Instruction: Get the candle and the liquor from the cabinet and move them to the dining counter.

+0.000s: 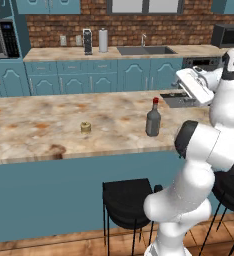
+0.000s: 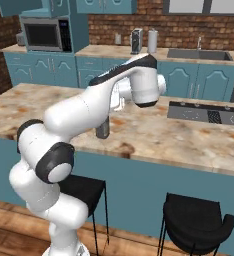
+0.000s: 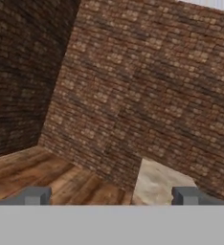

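Observation:
The liquor (image 1: 153,118), a dark grey bottle with a red cap, stands upright on the marble top of the dining counter (image 1: 34,135). The small gold-tan candle (image 1: 85,127) sits on the same top, well to the bottle's left. My white hand (image 1: 193,84) hovers above the counter, to the right of the bottle and apart from it. In the hand view my gripper (image 3: 111,196) is open, its fingertips (image 3: 37,195) wide apart with nothing between them, facing a brick wall. From the right side my arm hides most of the liquor (image 2: 103,131). Teal upper cabinets (image 1: 49,5) line the back wall.
Black stools (image 1: 126,200) (image 2: 196,220) stand in front of the island. A dark cooktop (image 1: 181,99) is set into the counter's right end. The back counter holds a sink (image 1: 146,50), a canister (image 1: 103,40) and a coffee machine (image 1: 87,41). A microwave (image 2: 41,34) sits at the left.

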